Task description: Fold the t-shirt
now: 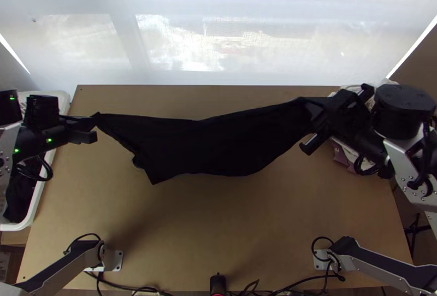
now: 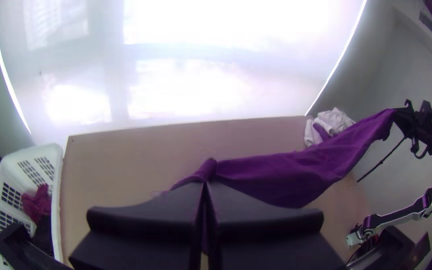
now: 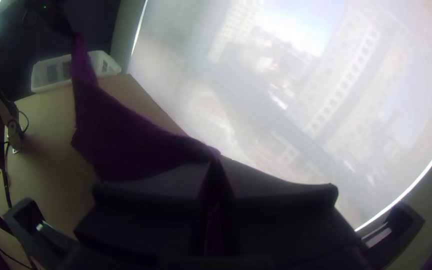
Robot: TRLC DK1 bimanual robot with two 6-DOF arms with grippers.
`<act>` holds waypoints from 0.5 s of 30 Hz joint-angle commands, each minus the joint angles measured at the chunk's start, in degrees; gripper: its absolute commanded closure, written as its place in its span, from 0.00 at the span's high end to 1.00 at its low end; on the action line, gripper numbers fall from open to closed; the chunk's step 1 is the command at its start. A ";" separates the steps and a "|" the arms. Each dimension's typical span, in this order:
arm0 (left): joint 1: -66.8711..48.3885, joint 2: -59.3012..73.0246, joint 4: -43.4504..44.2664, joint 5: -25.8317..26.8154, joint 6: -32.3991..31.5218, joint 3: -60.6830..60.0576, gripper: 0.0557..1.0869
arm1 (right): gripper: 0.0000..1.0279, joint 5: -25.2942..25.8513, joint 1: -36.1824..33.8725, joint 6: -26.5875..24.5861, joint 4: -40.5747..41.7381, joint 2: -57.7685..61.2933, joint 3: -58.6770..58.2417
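Dark in the top view, the t-shirt hangs stretched between both grippers above the table, with a sagging lower edge; it looks purple in the left wrist view and the right wrist view. At the left, my left gripper is shut on one end of the cloth, its fingers meeting around it in its wrist view. My right gripper holds the other end at the right, its fingers closed on the bunched fabric in its wrist view.
A white basket with clothes stands at the table's left edge. White and purple cloths lie at the right back corner. The wooden table extends beneath the shirt, with cables along its near edge. A translucent blind hangs behind it.
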 commanded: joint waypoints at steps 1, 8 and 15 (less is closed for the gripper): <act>1.22 1.90 0.20 1.53 -0.49 14.54 0.03 | 0.03 4.22 -0.01 -3.87 4.13 -2.48 3.37; 5.08 3.13 5.47 1.44 -2.08 27.29 0.03 | 0.03 7.04 0.25 -10.28 14.33 -6.43 3.02; 7.63 2.08 10.57 1.36 -2.43 35.28 0.03 | 0.03 7.39 2.62 -16.88 24.00 -9.07 2.40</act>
